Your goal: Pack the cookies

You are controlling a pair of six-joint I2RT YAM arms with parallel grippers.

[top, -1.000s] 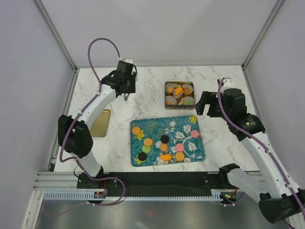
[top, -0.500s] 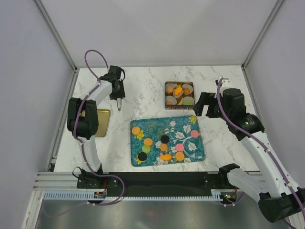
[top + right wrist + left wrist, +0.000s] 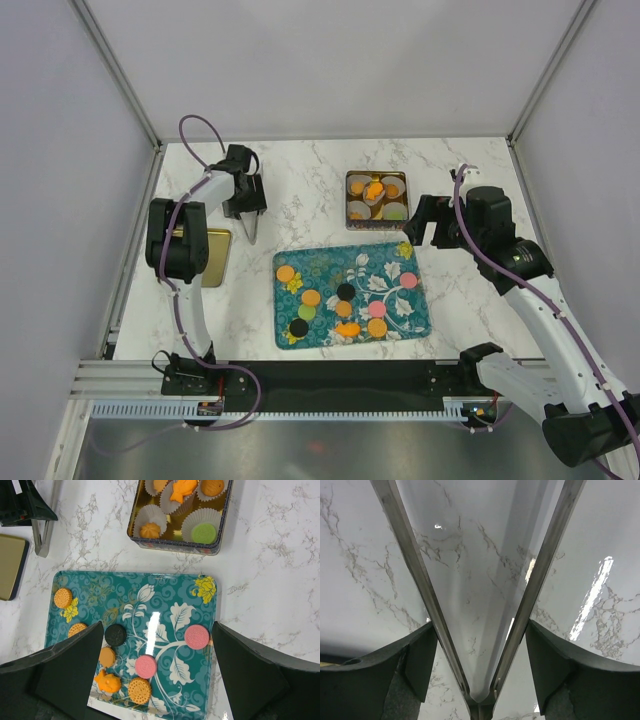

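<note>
Several cookies lie loose on the teal flowered tray [image 3: 330,265] [image 3: 170,595], among them a black cookie [image 3: 115,635], two pink cookies [image 3: 196,636] and an orange cookie [image 3: 139,690]. The gold tin [image 3: 377,200] [image 3: 175,546] holds paper cups with orange cookies and a green cookie [image 3: 202,532]. My left gripper [image 3: 246,200] [image 3: 481,624] is open at the back left, astride metal tongs [image 3: 251,229] [image 3: 422,580]. Their spread arms lie just inside its fingertips. My right gripper [image 3: 425,222] [image 3: 157,625] hangs open and empty above the tray's right half.
A gold lid [image 3: 207,258] [image 3: 10,565] lies flat on the marble table left of the tray. The tin stands just behind the tray. White walls close in the back and both sides.
The left arm has lowered the tongs toward the table, and its jaws have spread wider, letting the tongs' arms open. The right arm has stayed put.
</note>
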